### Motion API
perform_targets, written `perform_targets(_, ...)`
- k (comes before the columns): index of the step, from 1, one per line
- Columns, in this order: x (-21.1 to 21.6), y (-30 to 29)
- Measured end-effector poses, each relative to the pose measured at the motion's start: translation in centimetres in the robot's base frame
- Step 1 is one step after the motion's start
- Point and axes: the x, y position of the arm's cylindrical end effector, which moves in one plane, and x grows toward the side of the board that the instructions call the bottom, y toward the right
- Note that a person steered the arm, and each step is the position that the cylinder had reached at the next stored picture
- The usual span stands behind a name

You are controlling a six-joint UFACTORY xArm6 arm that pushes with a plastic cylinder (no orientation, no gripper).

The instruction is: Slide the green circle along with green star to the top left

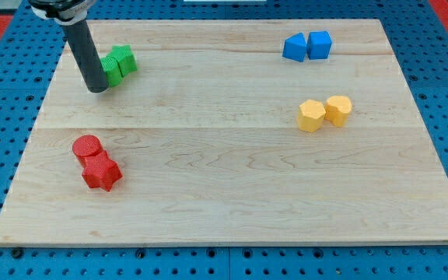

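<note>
Eight small blocks are seen on a pale wooden bench (232, 179), which is set on a blue pegboard (442, 70). No hand is fitted to the arm, so no opening or closing can be told; the arm ends in a straight dark rod (86, 54), and my tip (97, 90) is planted on the bench near the view's top left. The two green blocks are found just to the right of the rod: one green block (112, 70) is pressed against the rod's lower part and partly hidden by it, and a second green block (125, 58) is touching the first on its upper right (the first of the pair is the circle and the second the star). Both are thus placed in the top-left region of the bench, though short of its corner. Lower on the view's left, a red cylinder (86, 147) is seen touching a red star (101, 173) below it. At the view's top right, two blue blocks (294, 48) (319, 44) are set side by side, touching. Below them, a yellow block (311, 115) and a second yellow block (338, 110) are likewise paired.
</note>
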Motion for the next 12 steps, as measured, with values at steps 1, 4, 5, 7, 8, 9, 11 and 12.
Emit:
perform_targets(1, -0.1, 0.5)
perform_targets(4, -1.0, 0.6)
perform_targets(5, -4.4, 0.7)
perform_targets(7, -5.6, 4.0)
perform_targets(8, -6.2, 10.9)
perform_targets(9, -9.3, 9.1)
perform_targets(11, -8.3, 3.1)
perform_targets(12, -8.3, 3.0)
